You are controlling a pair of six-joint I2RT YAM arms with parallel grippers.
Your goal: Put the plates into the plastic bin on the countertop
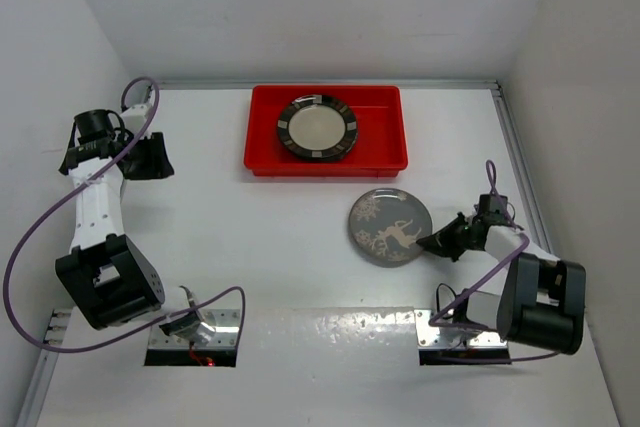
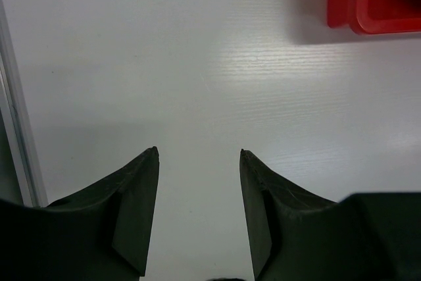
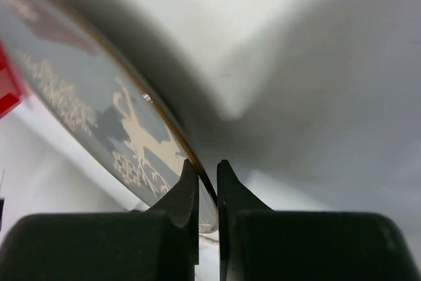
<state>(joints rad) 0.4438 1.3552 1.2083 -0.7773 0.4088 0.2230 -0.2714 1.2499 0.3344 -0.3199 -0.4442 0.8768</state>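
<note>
On the white worktop, the right pincer grips the rim of the round grey deer-patterned plate, just beside the shallow red plastic bin, which holds a cream striped-rim plate. Next, probably, it opens again. The left pincer is half open, empty.

The white worktop, with metal rails along its far and right edges, carries the red plastic bin near the far edge. Just in front of the bin is the grey deer plate; whether it rests flat on the surface cannot be told.
</note>
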